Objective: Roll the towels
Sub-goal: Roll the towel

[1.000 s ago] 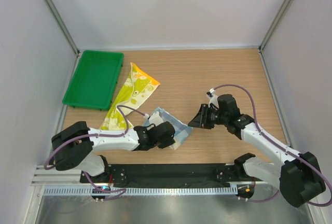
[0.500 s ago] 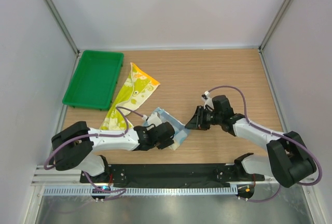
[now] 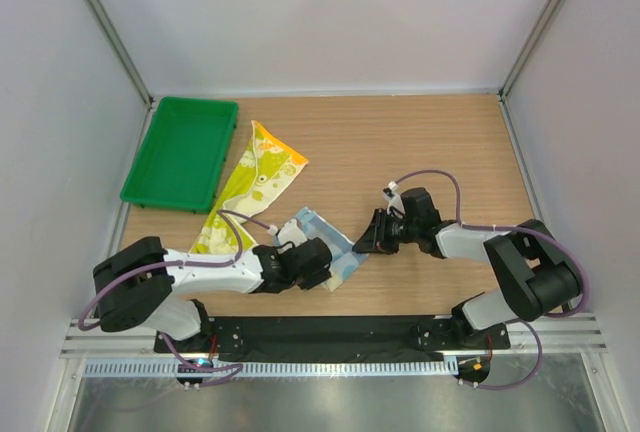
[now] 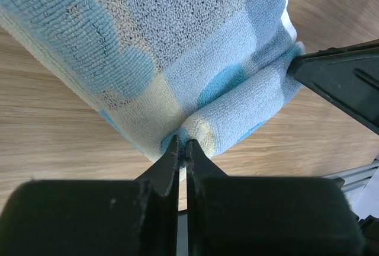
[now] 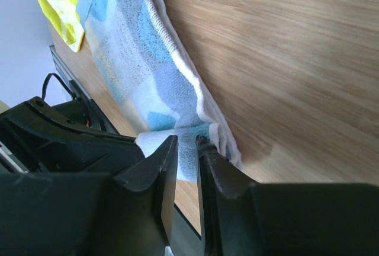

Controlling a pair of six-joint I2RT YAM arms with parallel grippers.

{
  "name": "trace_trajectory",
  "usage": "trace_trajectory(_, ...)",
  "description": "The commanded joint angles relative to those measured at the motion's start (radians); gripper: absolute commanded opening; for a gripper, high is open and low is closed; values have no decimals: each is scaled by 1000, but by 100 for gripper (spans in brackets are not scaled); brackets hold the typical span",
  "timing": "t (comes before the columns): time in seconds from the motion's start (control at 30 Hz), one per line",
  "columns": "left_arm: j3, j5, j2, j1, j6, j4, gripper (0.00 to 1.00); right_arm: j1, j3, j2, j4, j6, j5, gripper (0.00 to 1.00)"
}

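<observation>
Left gripper: the left gripper (image 4: pixel 182 149) is nearest the near edge of the bench (image 3: pixel 430 142), left of centre. Its jaws are pressed together and pinch a small fold of the blue towel.
Blue towel: the blue towel (image 4: pixel 177 42) lies bunched on the bench just beyond that pinch. Part is flat and part is doubled into a soft ridge running toward the right gripper.
Right gripper: the right gripper (image 5: pixel 186 146) is low at the towel's right-hand corner, opposite the left one. Its jaws stand a narrow slit apart with cloth showing in the slit. Whether it grips the cloth I cannot tell.
Feel: thin looped cloth, probably very light and limp. It should sag and fold wherever it is unsupported, and it may drag rather than slide on the wood.
Where to hold: best taken at the edges or corners, one at each end of the ridge, so the roll stays even. A pinch in the middle would likely only bunch it.
Risk: a loose roll could spring open once it is let go.
Yellow-green towel: the yellow-green towel (image 3: pixel 258 174) lies stretched out further back on the left, apart from both grippers and not rolled.
Tray: the green tray (image 3: pixel 180 152) sits at the far left corner, just beside that towel's far end.
</observation>
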Motion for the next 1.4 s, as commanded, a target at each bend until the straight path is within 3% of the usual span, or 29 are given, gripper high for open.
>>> trace_trajectory(0.0, -35, -35, -30, 4, -23, -82, 1, 6, -7, 28, 87, 3, 3, 26)
trace_trajectory(0.43, -46, 5, -2, 2, 37, -80, 4, 4, -53, 75, 190, 19, -14, 25)
trace_trajectory(0.53, -40, -3, -5, -5, 71, -93, 16, 4, -47, 78, 188, 17, -15, 25)
trace_trajectory(0.57, -43, -3, -5, -7, 69, -105, 31, 5, -45, 79, 184, 12, -15, 25)
trace_trajectory(0.67, -60, 22, -24, -7, 59, -103, 44, 5, -36, 85, 169, 0, -10, 24)
trace_trajectory(0.83, -84, -7, -91, -7, 66, -149, 47, 6, -19, 105, 158, -9, -15, 23)
trace_trajectory(0.87, -77, -25, -106, -10, 83, -165, 44, 6, -19, 104, 158, -9, -15, 23)
trace_trajectory(1.07, 122, -289, -143, -97, 324, -349, 34, 6, -11, 110, 155, -12, -24, 22)
trace_trajectory(1.17, 224, -363, -102, -148, 474, -367, 34, 6, -7, 116, 153, -14, -27, 21)
trace_trajectory(1.37, 351, -369, 30, -206, 813, -272, 39, 5, -1, 118, 147, -17, -32, 21)
